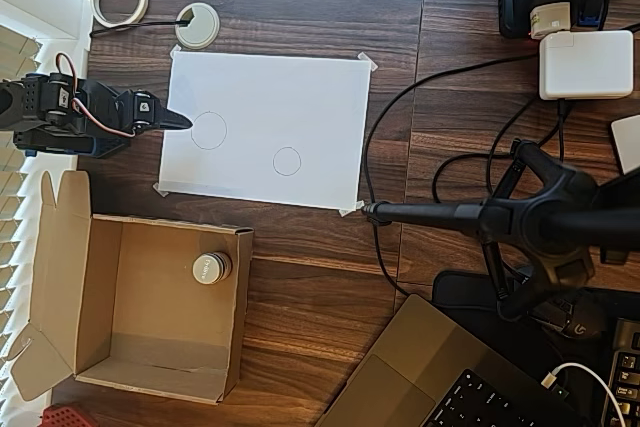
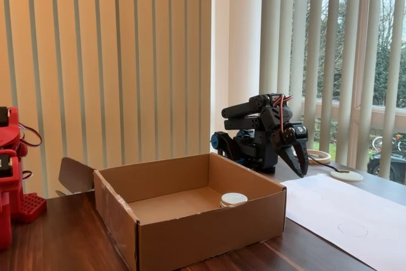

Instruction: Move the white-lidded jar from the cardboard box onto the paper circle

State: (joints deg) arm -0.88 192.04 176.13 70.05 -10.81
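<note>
I see the jar [image 1: 211,268] inside the box [image 1: 110,347]. My gripper [image 1: 180,120], fingers together, hovers beside the paper [image 1: 300,97]

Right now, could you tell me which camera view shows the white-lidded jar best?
The overhead view: the white-lidded jar shows its whole round lid, near the upper right corner inside the cardboard box. In the fixed view the jar is partly hidden behind the box's front wall.

Jar [image 1: 211,268] in box [image 1: 110,347]; paper circle [image 1: 287,161] on sheet, apparently well apart.
</note>
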